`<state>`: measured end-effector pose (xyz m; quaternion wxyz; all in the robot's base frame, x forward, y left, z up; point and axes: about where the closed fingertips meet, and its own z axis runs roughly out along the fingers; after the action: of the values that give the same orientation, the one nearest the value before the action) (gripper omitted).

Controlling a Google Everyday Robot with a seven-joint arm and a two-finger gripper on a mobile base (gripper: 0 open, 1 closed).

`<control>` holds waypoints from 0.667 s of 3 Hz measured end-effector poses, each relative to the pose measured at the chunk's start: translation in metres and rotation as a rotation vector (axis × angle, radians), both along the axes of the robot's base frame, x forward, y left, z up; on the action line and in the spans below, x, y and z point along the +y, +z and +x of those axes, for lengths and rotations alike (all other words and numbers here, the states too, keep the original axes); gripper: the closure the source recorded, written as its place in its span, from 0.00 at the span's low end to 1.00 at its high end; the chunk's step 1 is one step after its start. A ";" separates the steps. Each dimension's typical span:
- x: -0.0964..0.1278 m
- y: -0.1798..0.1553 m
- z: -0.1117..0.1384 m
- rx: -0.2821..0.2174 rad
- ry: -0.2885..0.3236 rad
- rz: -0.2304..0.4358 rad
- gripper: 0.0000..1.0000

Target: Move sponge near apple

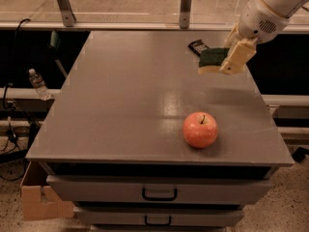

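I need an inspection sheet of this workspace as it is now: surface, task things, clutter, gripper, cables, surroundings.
Surface: grey table on top of a drawer cabinet, with faint glare near the middle.
Job's things: sponge held in the air over the far right part; apple stem up near the front right, apart from the sponge.
Clutter: small black wrapper lying just behind the sponge.
Gripper: gripper shut on the sponge, above the table's right side.
Cables: dark cables at the left, beside the table.
Surroundings: water bottle on a left ledge; cardboard box on the floor.
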<state>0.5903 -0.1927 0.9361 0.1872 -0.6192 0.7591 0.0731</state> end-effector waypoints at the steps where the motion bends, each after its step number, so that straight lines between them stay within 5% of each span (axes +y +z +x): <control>1: -0.021 -0.015 -0.009 0.011 0.022 -0.027 1.00; 2: -0.032 -0.032 -0.017 0.019 0.049 -0.053 1.00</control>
<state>0.5732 -0.2242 0.9039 0.1617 -0.6415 0.7472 0.0636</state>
